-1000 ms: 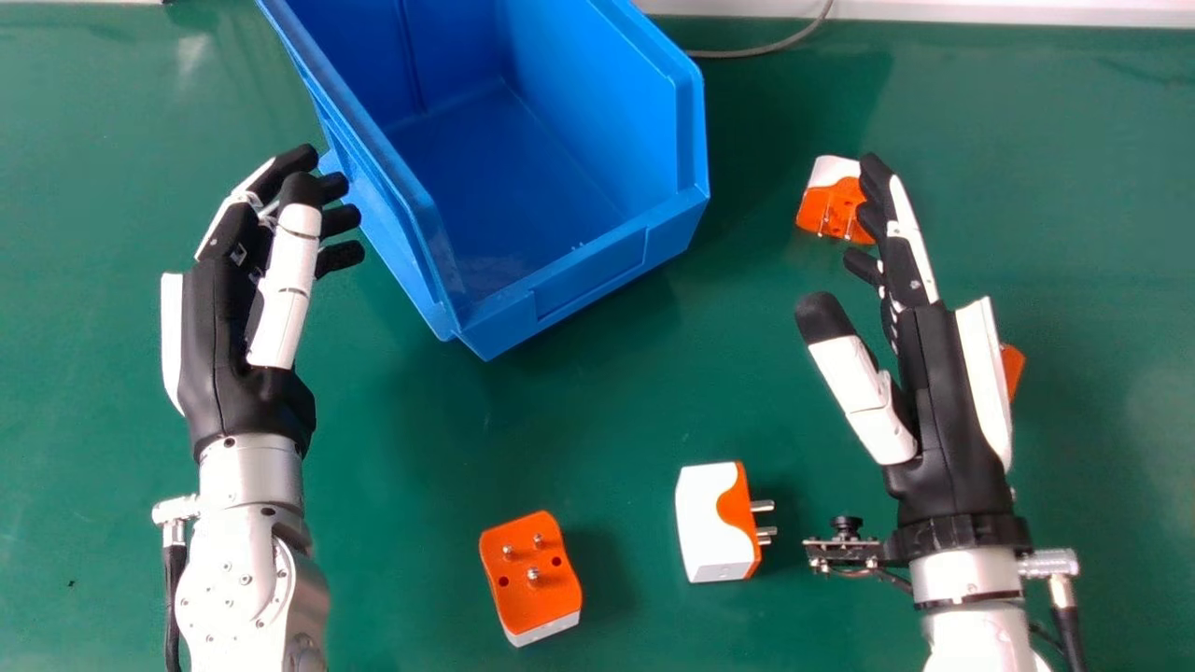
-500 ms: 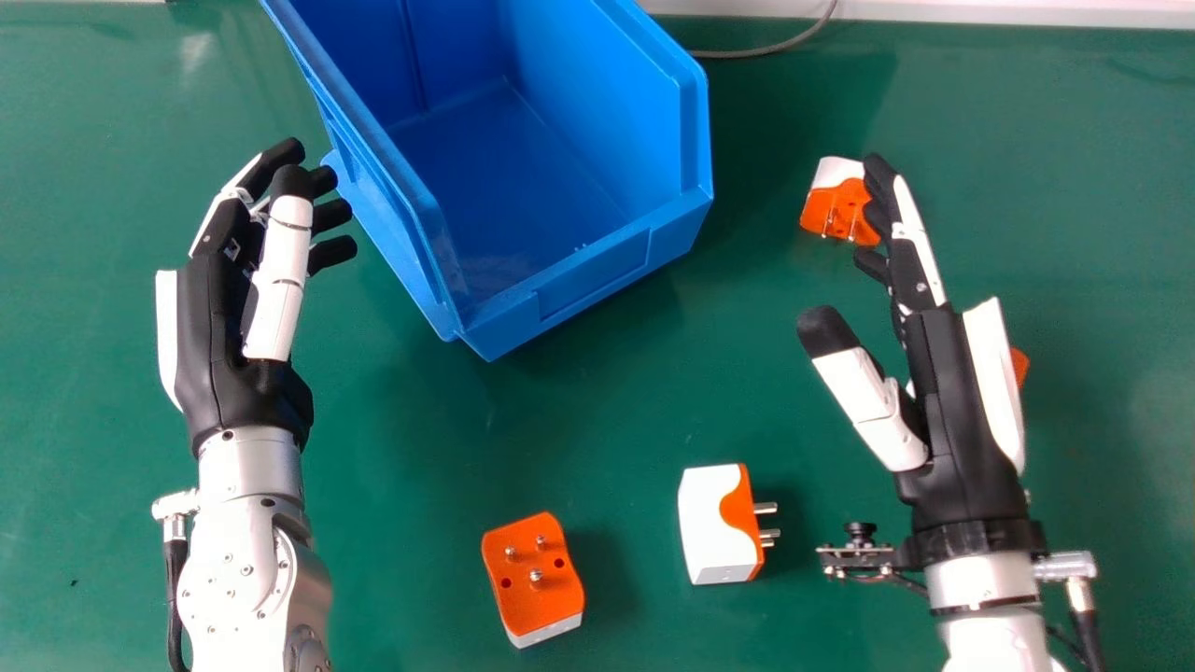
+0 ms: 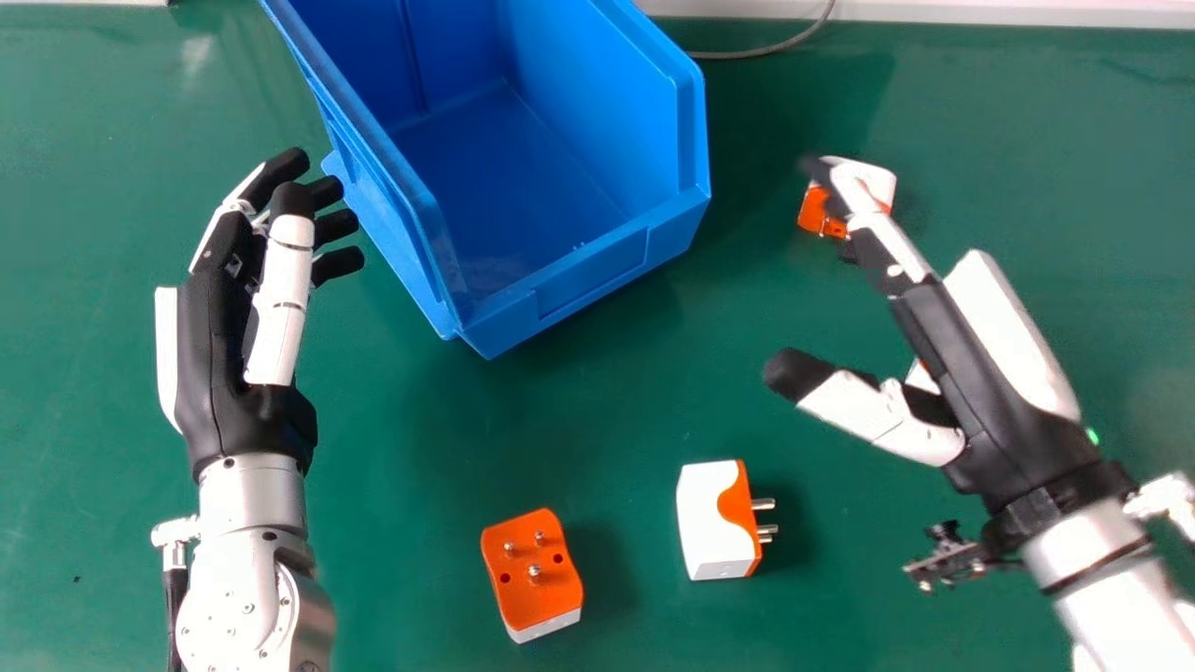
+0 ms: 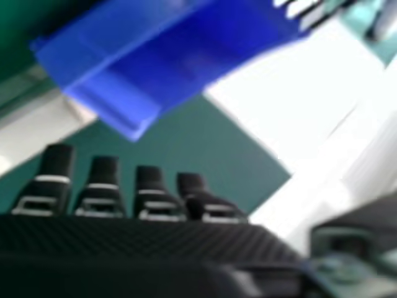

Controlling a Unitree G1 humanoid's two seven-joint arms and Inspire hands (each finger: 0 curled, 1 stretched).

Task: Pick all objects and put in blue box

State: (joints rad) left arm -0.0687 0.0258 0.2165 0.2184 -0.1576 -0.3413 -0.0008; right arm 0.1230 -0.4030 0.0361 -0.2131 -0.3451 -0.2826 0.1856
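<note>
Right of the blue box (image 3: 597, 266), the right hand (image 3: 990, 401) is spread, partly hiding an orange-and-white plug (image 3: 815, 211); left of the box, the left hand (image 3: 219, 373) is loosely closed

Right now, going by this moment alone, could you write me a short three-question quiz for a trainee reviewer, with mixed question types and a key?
1. Multiple choice: In the head view, which way do the pins of the plug nearest the bottom edge point?
(a) straight down
(b) upward
(c) towards the view's left

2. True or false: The left hand holds nothing.

3. Fill in: A far plug, partly hidden by the fingers of the right hand, lies to the head view's ____ of the blue box.

Key: 1. b; 2. true; 3. right
</note>
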